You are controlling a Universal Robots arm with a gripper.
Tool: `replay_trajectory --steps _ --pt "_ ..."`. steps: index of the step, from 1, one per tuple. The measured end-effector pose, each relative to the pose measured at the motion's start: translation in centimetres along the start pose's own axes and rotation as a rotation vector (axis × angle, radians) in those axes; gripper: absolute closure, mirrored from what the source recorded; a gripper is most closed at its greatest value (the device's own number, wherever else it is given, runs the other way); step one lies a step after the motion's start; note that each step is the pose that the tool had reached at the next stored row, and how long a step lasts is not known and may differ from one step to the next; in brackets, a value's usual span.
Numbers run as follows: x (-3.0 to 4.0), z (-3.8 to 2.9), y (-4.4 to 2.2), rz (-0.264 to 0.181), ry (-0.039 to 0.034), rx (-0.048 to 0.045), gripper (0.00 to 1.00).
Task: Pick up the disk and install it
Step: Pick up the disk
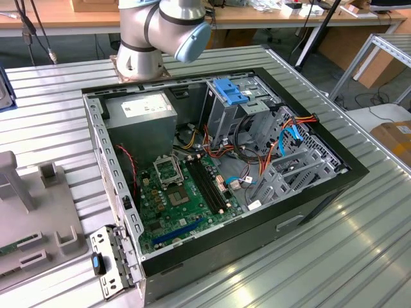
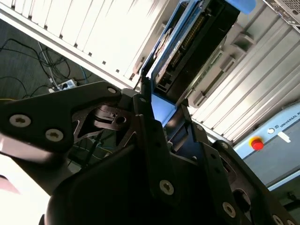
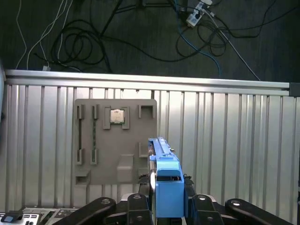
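Ribbed metal table and grey parts tray lie beneath the gripper, which is clamped on the disk.
The dark drive with bright blue side rails sits edge-on between the fingers; a firm, square hold on the rails looks essential to prevent twisting.

Blue-railed dark disk, black claw, silver ribbed table, green motherboard, plain grey tray.
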State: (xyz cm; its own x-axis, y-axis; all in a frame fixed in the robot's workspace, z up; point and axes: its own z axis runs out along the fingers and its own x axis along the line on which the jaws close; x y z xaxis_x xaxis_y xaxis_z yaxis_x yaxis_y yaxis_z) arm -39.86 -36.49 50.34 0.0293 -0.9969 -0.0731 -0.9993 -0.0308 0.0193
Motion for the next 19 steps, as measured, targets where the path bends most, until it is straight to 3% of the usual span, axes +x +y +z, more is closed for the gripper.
replay_trajectory --steps 1,11,16,19 --pt "0.02 -0.03 -0.93 0.0 0.0001 -0.0003 0.63" --pt "0.12 -0.09 -4.15 0.0 0.0 -0.0002 0.63" --pt "0.21 -0.15 -7.24 0.0 0.0 -0.0001 0.63" --pt "0.24 -0.19 -8.29 0.0 0.0001 -0.0003 0.63"
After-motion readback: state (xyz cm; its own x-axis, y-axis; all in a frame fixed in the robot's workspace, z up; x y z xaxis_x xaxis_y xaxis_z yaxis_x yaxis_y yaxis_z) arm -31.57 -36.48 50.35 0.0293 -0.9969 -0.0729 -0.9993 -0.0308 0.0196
